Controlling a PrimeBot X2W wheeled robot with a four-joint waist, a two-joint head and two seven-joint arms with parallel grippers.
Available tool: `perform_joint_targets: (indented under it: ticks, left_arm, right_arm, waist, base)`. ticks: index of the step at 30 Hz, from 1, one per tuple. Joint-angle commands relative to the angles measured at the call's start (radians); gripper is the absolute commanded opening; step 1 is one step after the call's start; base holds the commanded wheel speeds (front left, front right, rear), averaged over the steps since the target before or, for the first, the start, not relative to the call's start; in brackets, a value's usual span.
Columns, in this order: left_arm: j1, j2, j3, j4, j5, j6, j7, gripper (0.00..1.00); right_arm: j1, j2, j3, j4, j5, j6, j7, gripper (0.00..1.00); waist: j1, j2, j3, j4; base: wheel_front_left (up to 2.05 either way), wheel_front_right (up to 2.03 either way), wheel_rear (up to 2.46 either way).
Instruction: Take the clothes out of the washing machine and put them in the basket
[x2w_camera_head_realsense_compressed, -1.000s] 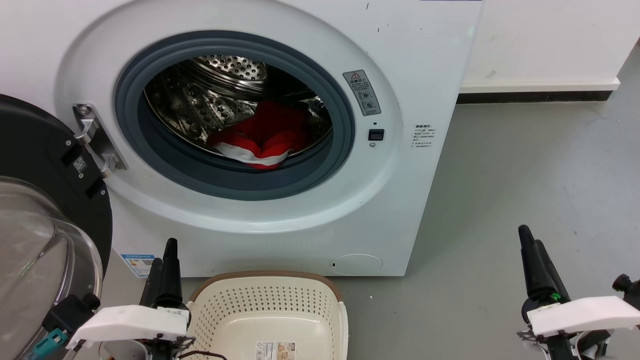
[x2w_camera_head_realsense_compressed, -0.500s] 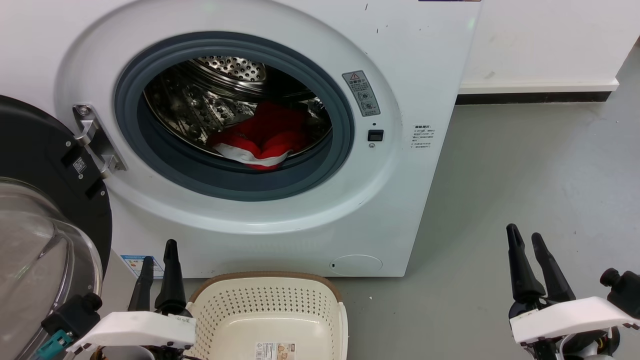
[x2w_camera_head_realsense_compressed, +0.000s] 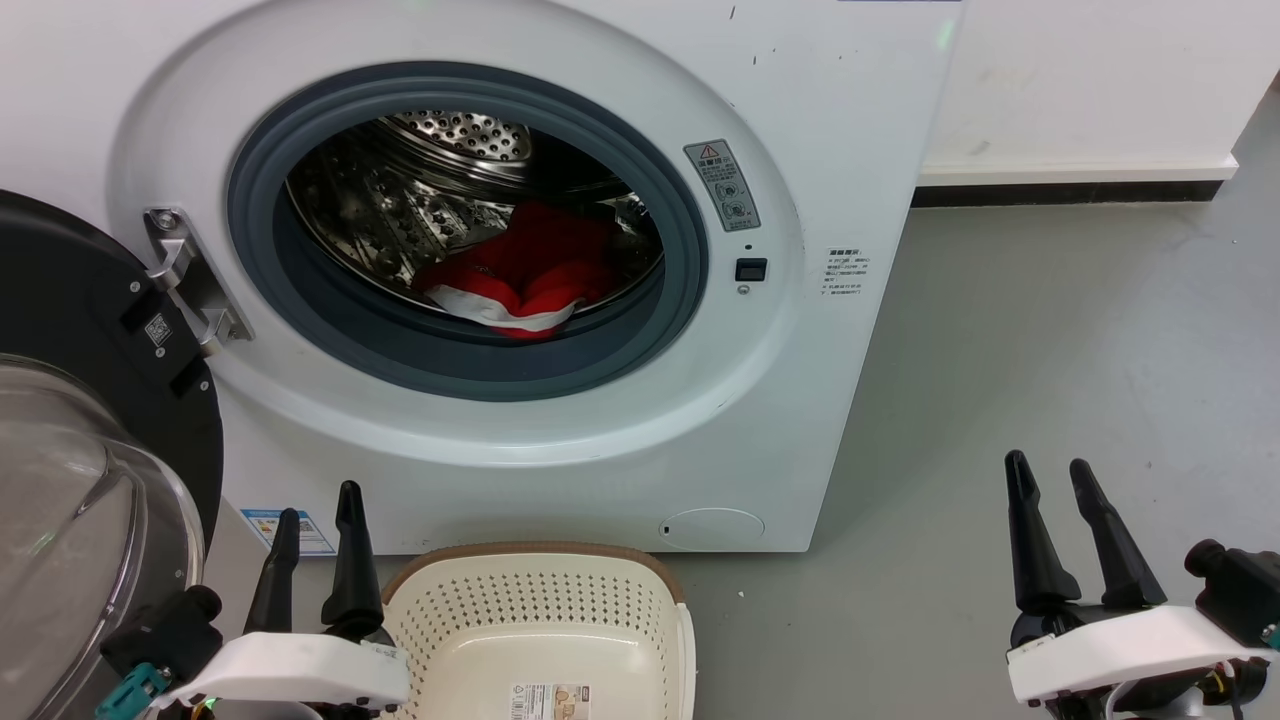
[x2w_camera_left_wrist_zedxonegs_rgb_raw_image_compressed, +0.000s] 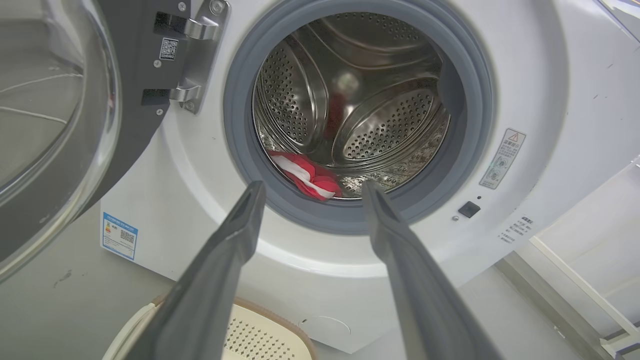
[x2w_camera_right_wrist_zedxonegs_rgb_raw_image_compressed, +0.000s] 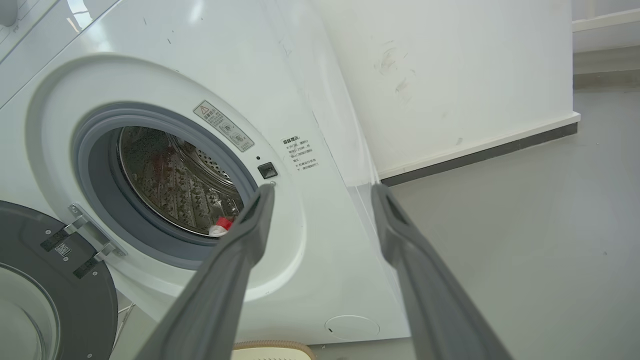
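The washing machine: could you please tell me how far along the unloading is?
Done: the door stands open and the basket sits in front, empty as far as it shows. In hand: nothing; the left gripper and right gripper are open, low before the washing machine. Left: the red and white clothes lie in the drum, all to be moved.

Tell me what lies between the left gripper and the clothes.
In the left wrist view, the grey gasket and white front rim of the washing machine lie between the left gripper and the clothes.
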Motion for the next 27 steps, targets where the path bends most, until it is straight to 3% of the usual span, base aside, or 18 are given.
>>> perform_joint_targets:
  ticks: [1, 27]
  left_arm:
    - [-0.002, 0.003, -0.001, -0.018, 0.026, 0.004, -0.010, 1.00]
    - [0.038, 0.004, -0.022, -0.026, 0.278, 0.011, -0.079, 1.00]
  right_arm:
    - [0.002, -0.002, 0.002, -0.020, -0.024, 0.000, -0.011, 1.00]
    - [0.039, -0.002, -0.008, -0.056, -0.287, 0.000, -0.079, 1.00]
  waist:
    - [0.0000, 0.0000, 0.000, 0.000]
    - [0.0000, 0.0000, -0.001, 0.000]
  base:
    - [0.00, 0.00, 0.00]
    - [0.00, 0.00, 0.00]
